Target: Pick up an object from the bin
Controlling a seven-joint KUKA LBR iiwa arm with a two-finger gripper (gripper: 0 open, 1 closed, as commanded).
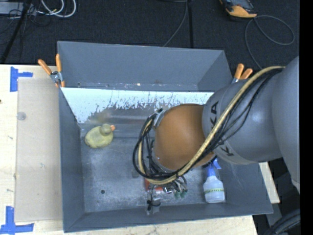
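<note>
The gripper (154,199) hangs low in the bin (93,195), just left of the white bottle with a blue cap (213,185), so I judge this nearest thing the likeliest pick. The orange cover (176,133) hides much of the gripper, and I cannot tell if it is open or closed. The yellow duck (99,136) lies well apart, far left of the bottle.

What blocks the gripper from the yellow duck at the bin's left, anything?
Probably nothing, so likely yes. The yellow duck lies alone on bare bin floor, left of the gripper, nothing between them. The white bottle stands on the gripper's other side.
</note>
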